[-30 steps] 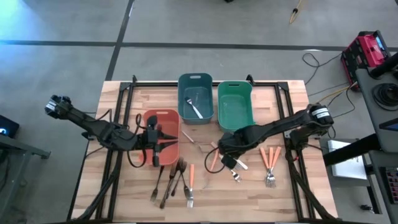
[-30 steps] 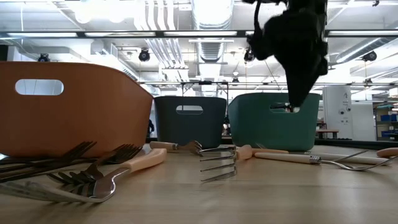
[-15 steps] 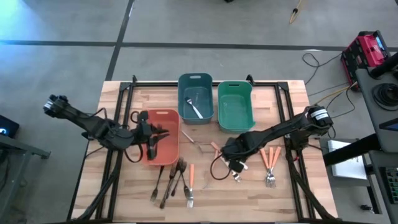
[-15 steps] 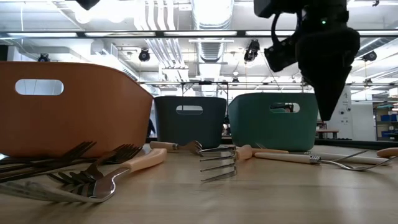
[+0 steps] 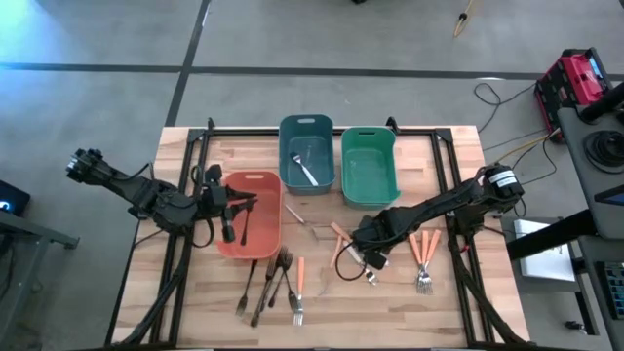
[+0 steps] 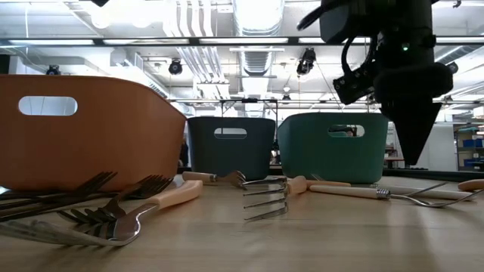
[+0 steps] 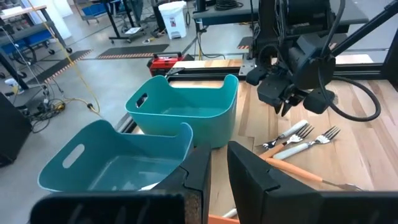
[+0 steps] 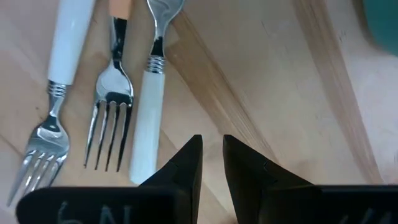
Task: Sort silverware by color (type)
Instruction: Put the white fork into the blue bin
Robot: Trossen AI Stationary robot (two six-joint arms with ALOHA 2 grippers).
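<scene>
My right gripper (image 5: pixel 373 253) (image 6: pixel 417 160) is shut and points down, just above the table. It hangs beside a few pale-handled forks (image 5: pixel 371 270) (image 8: pixel 148 118) and touches none. My left gripper (image 5: pixel 229 224) (image 7: pixel 219 168) is shut and empty over the left side of the salmon bin (image 5: pixel 261 185). A dark piece (image 5: pixel 245 227) lies inside that bin. Dark bronze forks (image 5: pixel 265 283) lie flat near the bin's near side. Orange-handled forks (image 5: pixel 421 249) lie at the right, and others (image 5: pixel 300 278) (image 5: pixel 336 237) lie mid-table. One silver fork (image 5: pixel 308 174) rests in the blue bin.
The blue bin (image 5: pixel 306 125) and the green bin (image 5: pixel 368 136) stand side by side at the far middle. A black frame rail (image 5: pixel 322 131) runs around the tabletop. Bare wood lies at the near right corner (image 5: pixel 458 312) and near left (image 5: pixel 195 302).
My right gripper has moved toward the table's right edge and come down, from beside the orange-handled fork mid-table to the pale-handled forks. My left gripper has drawn back toward the left edge, across the salmon bin.
</scene>
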